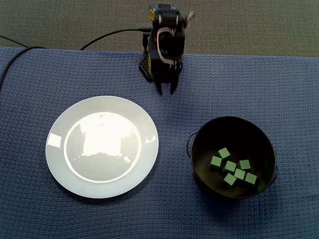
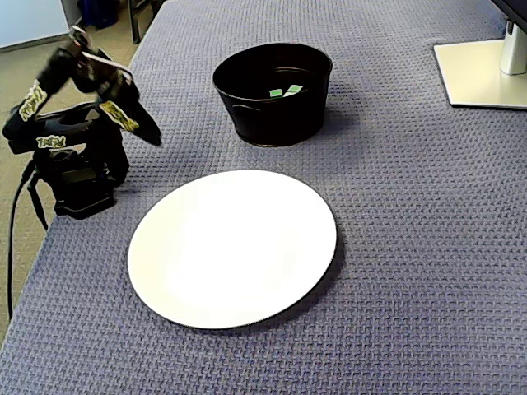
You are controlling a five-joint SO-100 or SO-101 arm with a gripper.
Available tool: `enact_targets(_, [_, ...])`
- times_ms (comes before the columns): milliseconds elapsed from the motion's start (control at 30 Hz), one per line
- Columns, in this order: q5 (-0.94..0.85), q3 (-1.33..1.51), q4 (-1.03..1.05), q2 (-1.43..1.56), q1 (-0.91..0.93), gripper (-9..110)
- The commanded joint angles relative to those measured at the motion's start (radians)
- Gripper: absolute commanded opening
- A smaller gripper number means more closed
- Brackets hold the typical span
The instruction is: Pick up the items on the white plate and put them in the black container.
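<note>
The white plate [image 1: 57,140] lies at the left of the blue cloth with nothing on it; in the other fixed view the plate [image 2: 235,247] is in the foreground. The black container [image 1: 199,144] stands right of the plate and holds several green cubes [image 1: 234,167]. In the other fixed view, two cubes [image 2: 284,90] show over the rim of the container [image 2: 272,107]. The arm is folded back at the table's far edge. My gripper [image 1: 167,91] points down at the cloth, its two tips a small gap apart and holding nothing. It is seen side-on as the gripper [image 2: 152,136] at the left.
The arm's base [image 2: 78,177] sits at the cloth's edge with cables [image 1: 109,35] trailing off the table. A white monitor stand [image 2: 482,70] rests at the far right corner in one fixed view. Blue cloth [image 1: 259,89] covers the table.
</note>
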Motion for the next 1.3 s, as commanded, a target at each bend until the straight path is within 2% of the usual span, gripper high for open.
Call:
enact_targets(0, [-0.008,0.245,-0.202,0.0,0.011,3])
enact_targets(67, [-0.035,0.318,-0.215,0.0,0.032,3])
enact_targets(233, [-0.037,0.318,0.052,0.002,0.026,1])
enact_targets(267, [0.015,0.319,0.069,0.002,0.017,0])
enact_targets(367, [0.084,0.319,0.081,0.003,0.032,0])
enact_targets(433, [0.135,0.319,0.078,0.003,0.061,4])
enact_targets(1267, [0.117,0.319,0.08,0.005,0.095,7])
